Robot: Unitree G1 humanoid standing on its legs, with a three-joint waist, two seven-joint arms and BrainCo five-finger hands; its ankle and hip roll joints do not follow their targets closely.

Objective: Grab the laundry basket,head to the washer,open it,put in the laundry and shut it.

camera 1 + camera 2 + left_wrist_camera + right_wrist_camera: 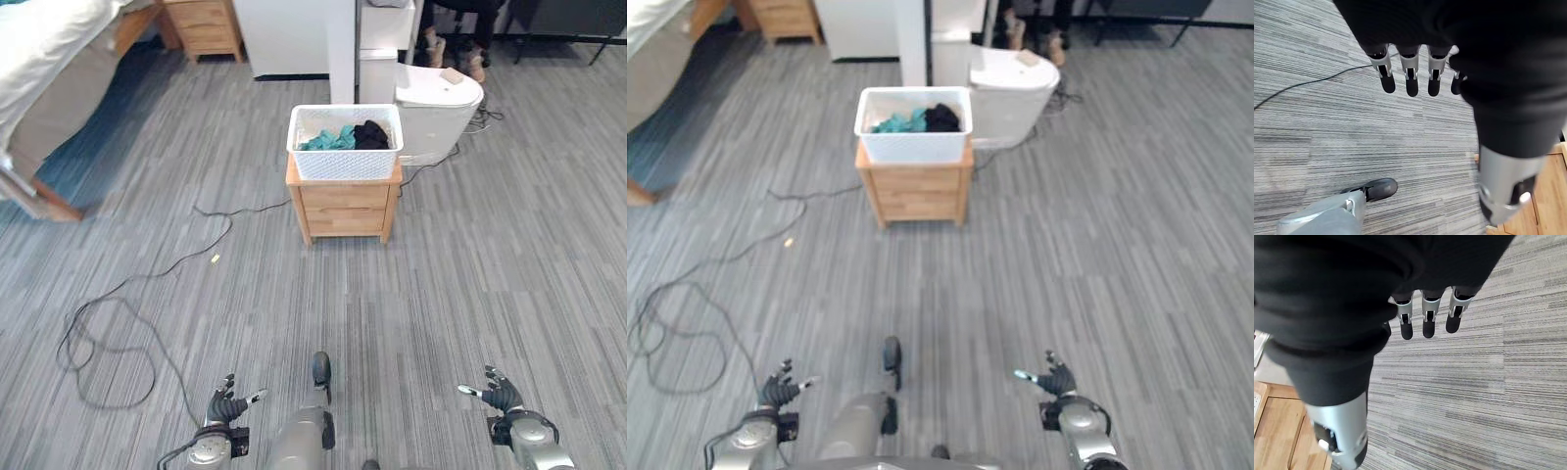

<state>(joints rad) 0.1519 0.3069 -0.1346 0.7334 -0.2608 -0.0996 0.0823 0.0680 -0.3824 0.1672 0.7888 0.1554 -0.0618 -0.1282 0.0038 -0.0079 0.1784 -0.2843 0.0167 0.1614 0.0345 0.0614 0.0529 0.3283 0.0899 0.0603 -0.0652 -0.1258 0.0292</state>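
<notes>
A white laundry basket [345, 155] holding teal and black laundry [349, 136] stands on a small wooden nightstand [345, 210] well ahead of me. Behind it, slightly to the right, sits a white toilet [437, 103] with a rounded lid. My left hand [223, 409] hangs low at the bottom left, fingers straight and empty. My right hand [503, 397] hangs at the bottom right, fingers straight too, holding nothing. Both hands are far from the basket, over bare floor.
A bed [49, 69] fills the far left, with a wooden dresser [204, 24] behind it. A white cabinet [292, 37] stands at the back. A person's feet [453, 54] show behind the toilet. Striped grey carpet lies between me and the nightstand.
</notes>
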